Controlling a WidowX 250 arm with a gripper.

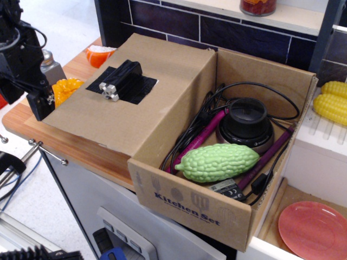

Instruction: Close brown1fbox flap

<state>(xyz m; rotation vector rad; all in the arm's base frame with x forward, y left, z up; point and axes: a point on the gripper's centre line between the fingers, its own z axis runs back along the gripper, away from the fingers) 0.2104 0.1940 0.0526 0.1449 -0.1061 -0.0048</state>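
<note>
The brown1fbox (187,203) stands open on the counter, with "Kitchen Set" printed on its front side. Inside lie a green bumpy gourd (217,161), a black round device (246,124), magenta sticks and black cables. The flap (114,122) is folded outward to the left and slopes down toward the counter. It bears a black tape patch with a small metal-ended block (120,81). My black gripper (39,103) hangs at the flap's far left corner, close to its edge. Its jaws are too dark to tell apart.
An orange plastic fruit (64,89) and a grey shaker (50,65) sit just behind the gripper. An orange cup (99,54) stands at the back. Yellow corn (331,105) and a red plate (314,227) lie to the right. The counter edge (65,149) runs below the flap.
</note>
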